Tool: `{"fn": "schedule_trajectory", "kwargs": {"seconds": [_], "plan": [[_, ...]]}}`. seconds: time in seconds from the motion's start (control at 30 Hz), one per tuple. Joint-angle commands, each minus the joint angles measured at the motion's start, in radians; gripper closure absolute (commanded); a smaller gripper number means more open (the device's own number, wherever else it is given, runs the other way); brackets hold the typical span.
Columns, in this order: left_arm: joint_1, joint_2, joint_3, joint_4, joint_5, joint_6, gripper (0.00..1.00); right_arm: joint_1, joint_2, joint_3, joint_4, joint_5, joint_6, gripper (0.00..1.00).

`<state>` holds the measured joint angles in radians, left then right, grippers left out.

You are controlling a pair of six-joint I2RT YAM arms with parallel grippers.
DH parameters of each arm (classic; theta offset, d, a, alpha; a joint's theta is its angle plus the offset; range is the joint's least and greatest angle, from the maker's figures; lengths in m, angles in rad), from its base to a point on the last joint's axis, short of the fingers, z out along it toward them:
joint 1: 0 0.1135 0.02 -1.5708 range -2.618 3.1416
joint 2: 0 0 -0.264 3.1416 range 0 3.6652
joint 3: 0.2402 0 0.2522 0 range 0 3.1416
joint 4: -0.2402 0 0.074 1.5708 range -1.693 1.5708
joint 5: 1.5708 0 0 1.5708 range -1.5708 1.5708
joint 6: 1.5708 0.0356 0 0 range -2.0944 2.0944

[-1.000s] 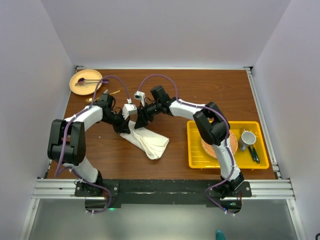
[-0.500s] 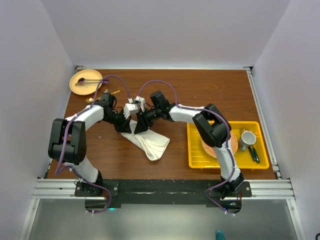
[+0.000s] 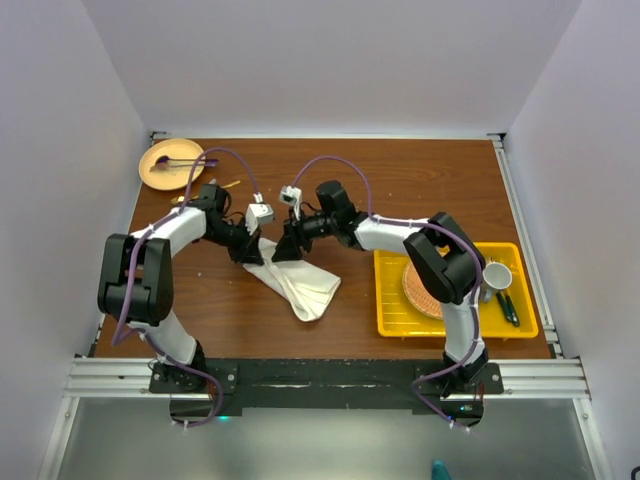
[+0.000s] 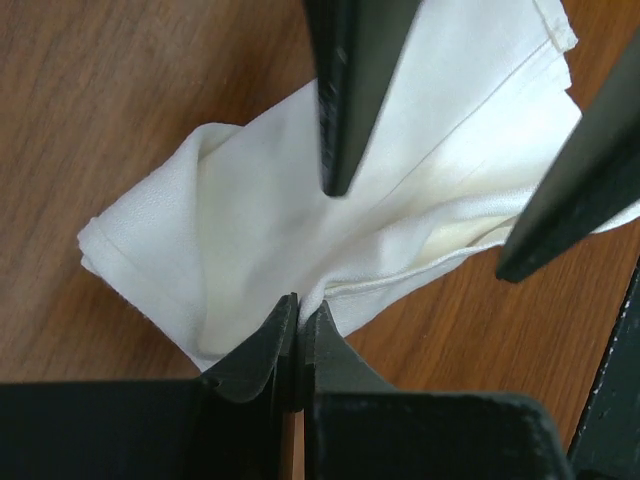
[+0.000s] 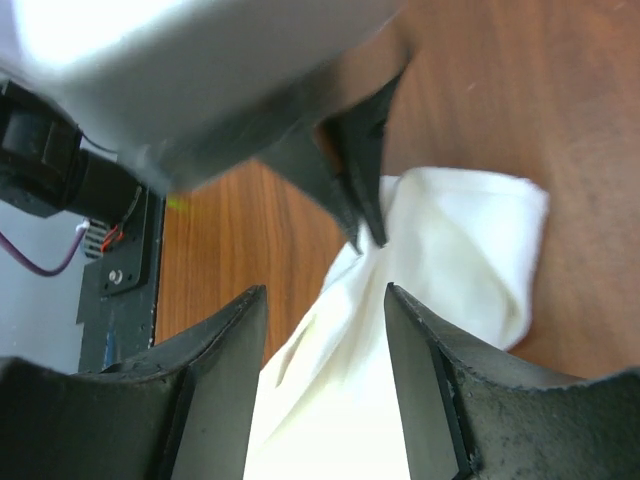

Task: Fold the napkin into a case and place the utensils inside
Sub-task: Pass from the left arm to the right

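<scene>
The cream-white napkin (image 3: 298, 283) lies crumpled and partly folded on the brown table, left of centre. My left gripper (image 3: 249, 258) is shut on the napkin's upper edge; in the left wrist view (image 4: 298, 312) cloth (image 4: 300, 210) is pinched between its tips. My right gripper (image 3: 284, 254) is open just right of it, its jaws over the cloth (image 5: 400, 330) in the right wrist view (image 5: 326, 295), holding nothing. A gold utensil (image 3: 229, 185) lies behind the left arm; most of it is hidden.
A tan plate (image 3: 170, 163) with a purple utensil (image 3: 172, 160) sits at the far left. A yellow tray (image 3: 392, 320) on the right holds a round woven orange mat (image 3: 418, 290), a cup (image 3: 496, 275) and dark green-handled utensils (image 3: 507, 307).
My right gripper came in toward the left gripper, then drew back slightly to the right. The left gripper stayed pinched on the napkin, which barely shifted.
</scene>
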<state>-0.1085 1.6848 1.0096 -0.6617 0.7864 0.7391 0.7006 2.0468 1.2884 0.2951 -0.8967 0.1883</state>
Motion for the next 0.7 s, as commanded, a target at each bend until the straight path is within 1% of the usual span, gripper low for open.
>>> {"fn": "schedule_trajectory", "kwargs": {"seconds": [0.0, 0.07, 0.23, 0.47, 0.67], "plan": [[0.033, 0.045, 0.072, -0.041, 0.073, -0.033, 1.00, 0.023, -0.033, -0.055, 0.137, 0.050, -0.033, 0.44], [0.041, 0.061, 0.087, -0.053, 0.085, -0.037, 1.00, 0.033, -0.033, -0.073, 0.176, 0.064, -0.032, 0.42], [0.050, 0.092, 0.113, -0.085, 0.097, -0.029, 1.00, 0.053, -0.010, -0.074, 0.197, 0.126, -0.036, 0.41], [0.052, 0.102, 0.126, -0.105, 0.102, -0.024, 1.00, 0.074, 0.036, -0.015, 0.167, 0.176, -0.065, 0.42], [0.052, 0.113, 0.136, -0.108, 0.109, -0.046, 1.00, 0.097, 0.050, 0.002, 0.162, 0.193, -0.093, 0.45]]}}
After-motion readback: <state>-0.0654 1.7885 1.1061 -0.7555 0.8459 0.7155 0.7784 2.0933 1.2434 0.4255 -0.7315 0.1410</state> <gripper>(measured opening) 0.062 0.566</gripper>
